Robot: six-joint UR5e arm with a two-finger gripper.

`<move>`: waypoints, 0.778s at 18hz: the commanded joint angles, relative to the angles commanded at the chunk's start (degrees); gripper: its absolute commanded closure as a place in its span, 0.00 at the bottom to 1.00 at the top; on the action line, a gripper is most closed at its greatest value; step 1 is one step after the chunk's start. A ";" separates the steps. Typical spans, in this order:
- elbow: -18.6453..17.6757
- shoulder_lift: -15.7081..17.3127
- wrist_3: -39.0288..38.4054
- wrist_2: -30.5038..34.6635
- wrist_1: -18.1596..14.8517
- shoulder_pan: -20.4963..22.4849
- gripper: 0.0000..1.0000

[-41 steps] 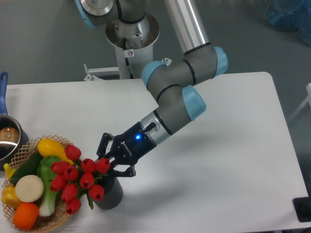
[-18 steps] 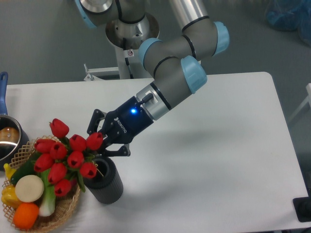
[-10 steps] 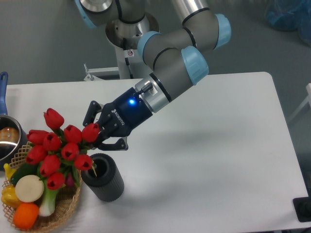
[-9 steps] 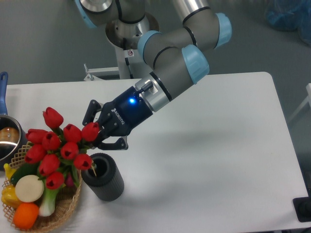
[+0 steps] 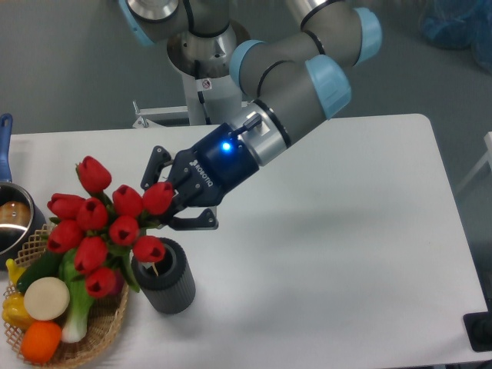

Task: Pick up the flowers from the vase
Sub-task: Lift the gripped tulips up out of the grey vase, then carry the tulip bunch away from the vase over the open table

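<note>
The flowers (image 5: 108, 227), a bunch of red tulip buds with green leaves, hang in the air at the left, lifted clear of the vase. My gripper (image 5: 171, 201) is shut on their stems, just right of the buds. The vase (image 5: 163, 275), a dark grey ribbed cylinder, stands upright on the white table below the bunch, its mouth partly behind the lowest buds. Most of the stems are hidden behind the buds and the fingers.
A wicker basket (image 5: 98, 338) of toy vegetables and fruit sits at the table's left front corner, right under the flowers. A steel pot (image 5: 14, 223) with a blue handle stands at the left edge. The arm reaches in from the back.
The gripper has lifted the flowers up out of the vase. In the last half second it shifted slightly right with the bunch. The vase has shifted slightly toward the back.
</note>
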 joint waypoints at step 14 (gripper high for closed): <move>1.14 1.76 -1.41 -4.49 0.18 8.69 1.00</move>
